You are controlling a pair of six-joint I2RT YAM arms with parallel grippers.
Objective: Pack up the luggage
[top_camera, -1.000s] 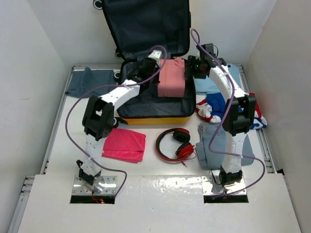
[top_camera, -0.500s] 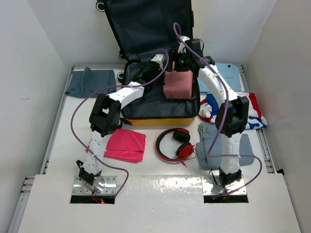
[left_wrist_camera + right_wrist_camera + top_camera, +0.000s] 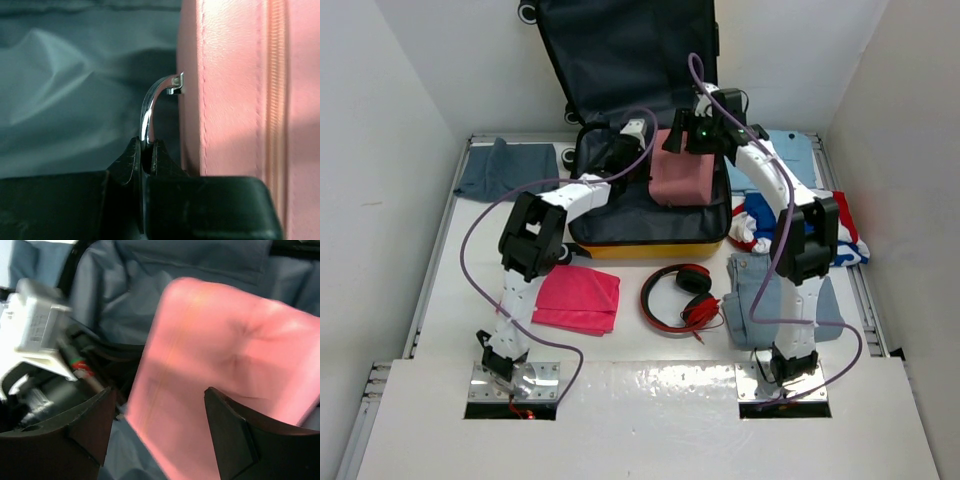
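The yellow luggage (image 3: 650, 247) lies open at the back of the table, its dark lid standing up. A small pink case (image 3: 682, 178) sits in its right half on the grey lining (image 3: 60, 90). My left gripper (image 3: 642, 150) is shut on the pink case's thin silver handle (image 3: 150, 107), just left of the pink case (image 3: 235, 90). My right gripper (image 3: 682, 143) hovers open over the top of the pink case (image 3: 215, 370). Its jaws stand wide above the case, the right one over its pink side, and I see no contact. The left arm's white wrist (image 3: 40, 325) shows beside it.
Red-and-black headphones (image 3: 682, 297) and a folded pink cloth (image 3: 576, 298) lie in front of the luggage. Jeans (image 3: 770, 300) lie by the right arm. A red, white and blue garment (image 3: 760, 215) and light blue clothes (image 3: 790, 150) lie right, and a grey-blue cloth (image 3: 500, 165) back left.
My right gripper has swung left from beside the luggage to above the pink case and opened wider. The pink case has shifted a little with the left gripper still on its handle.
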